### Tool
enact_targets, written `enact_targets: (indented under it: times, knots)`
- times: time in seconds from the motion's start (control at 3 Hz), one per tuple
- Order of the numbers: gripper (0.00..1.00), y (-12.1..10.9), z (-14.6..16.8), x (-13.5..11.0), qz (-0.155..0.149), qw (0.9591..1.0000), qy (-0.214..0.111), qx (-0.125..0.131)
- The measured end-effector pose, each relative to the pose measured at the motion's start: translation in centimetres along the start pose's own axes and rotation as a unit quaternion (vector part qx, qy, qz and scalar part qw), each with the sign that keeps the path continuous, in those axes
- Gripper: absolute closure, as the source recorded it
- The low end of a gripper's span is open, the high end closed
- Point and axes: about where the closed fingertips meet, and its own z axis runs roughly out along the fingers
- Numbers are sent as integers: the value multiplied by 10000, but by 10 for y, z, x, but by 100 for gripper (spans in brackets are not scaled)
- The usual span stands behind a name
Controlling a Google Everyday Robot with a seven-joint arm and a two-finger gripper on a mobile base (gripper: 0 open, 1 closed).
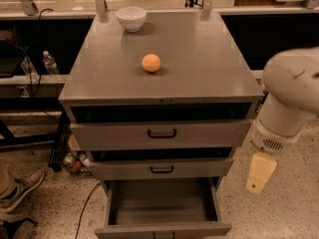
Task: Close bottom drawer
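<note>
The bottom drawer of the grey metal cabinet stands pulled far out, showing its plain grey box interior. Its front lies at the lower edge of the view, with only the top of its small handle showing. My gripper, cream coloured, hangs below my white arm to the right of the cabinet. It is level with the middle drawer, outside the drawer's right side and apart from it.
The top drawer and middle drawer are each slightly open. An orange ball and a white bowl sit on the cabinet top. A person's shoe, bottles and a cable are on the left.
</note>
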Motion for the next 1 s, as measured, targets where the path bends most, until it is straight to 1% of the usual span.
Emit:
enact_targets:
  times: [0.33, 0.67, 1.0]
  knots:
    - [0, 14, 54, 19, 313, 9989, 174, -292]
    - [0, 14, 54, 19, 313, 9989, 174, -292]
    - [0, 23, 105, 22, 435, 9965, 361, -624]
